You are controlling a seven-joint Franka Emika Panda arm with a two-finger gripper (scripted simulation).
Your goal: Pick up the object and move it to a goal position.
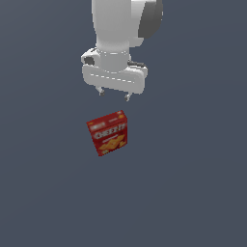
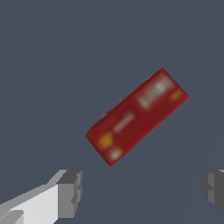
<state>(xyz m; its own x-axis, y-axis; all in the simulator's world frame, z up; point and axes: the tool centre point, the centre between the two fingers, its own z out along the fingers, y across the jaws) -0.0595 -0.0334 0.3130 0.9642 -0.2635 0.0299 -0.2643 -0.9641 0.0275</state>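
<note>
The red cracker box (image 1: 108,132) with white lettering and pictured orange crackers stands on the dark grey floor, slightly tilted, in the middle of the exterior view. My gripper (image 1: 114,94) hangs above and behind it, apart from it, its two short fingertips (image 1: 101,91) spread wide and empty. In the wrist view I see the box's narrow red top face (image 2: 137,116) lying diagonally, beyond the gap between my open gripper's (image 2: 142,188) grey finger pads (image 2: 70,192).
The dark grey floor (image 1: 193,193) spreads flat around the box. The white arm (image 1: 116,29) rises out of the top of the exterior view. No goal marker shows.
</note>
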